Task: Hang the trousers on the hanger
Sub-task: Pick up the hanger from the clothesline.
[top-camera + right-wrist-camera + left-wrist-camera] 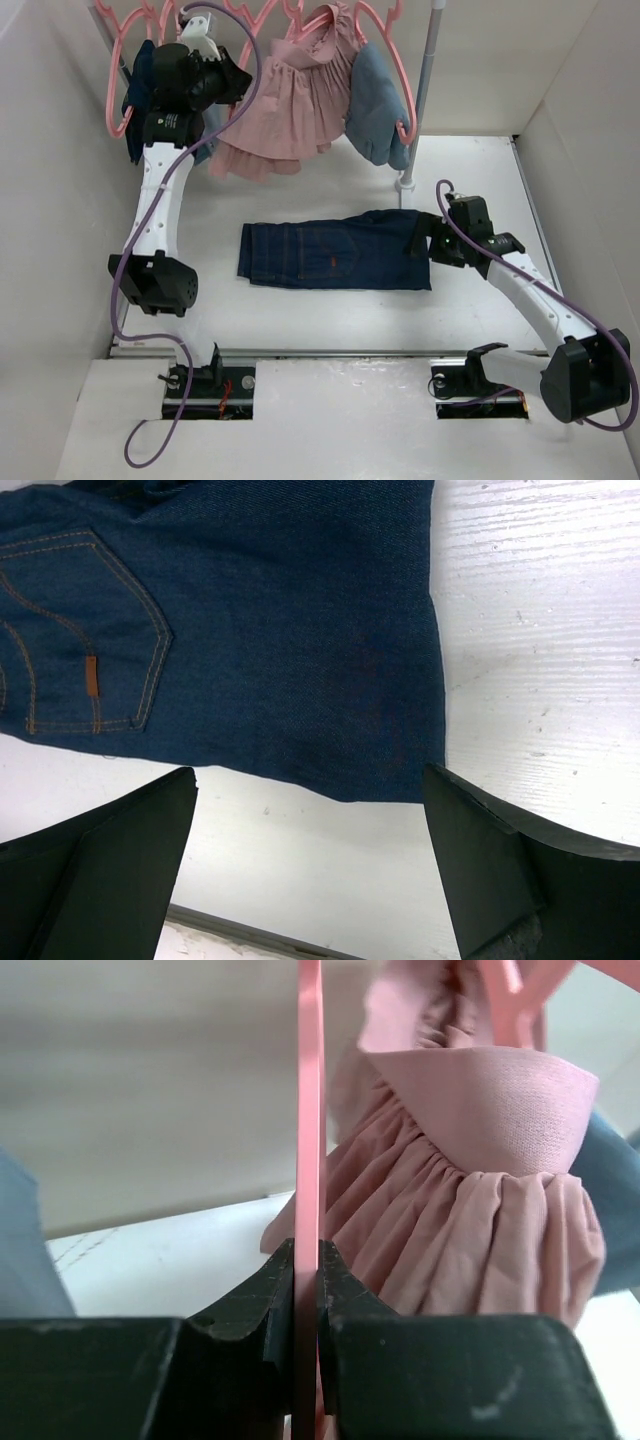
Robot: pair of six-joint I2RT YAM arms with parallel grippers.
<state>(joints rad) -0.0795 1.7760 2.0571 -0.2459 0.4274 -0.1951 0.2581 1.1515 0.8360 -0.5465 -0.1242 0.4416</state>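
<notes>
both fingers of the right gripper stand wide apart just over the near end of the trousers, flat on the table, length running ahead of them; the left gripper, well away, is clamped on the hanger.

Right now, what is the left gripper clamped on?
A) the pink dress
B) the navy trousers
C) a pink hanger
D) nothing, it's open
C: in the left wrist view the left gripper is shut on the thin bar of the pink hanger, while the trousers lie flat on the table under the open right gripper.
</notes>
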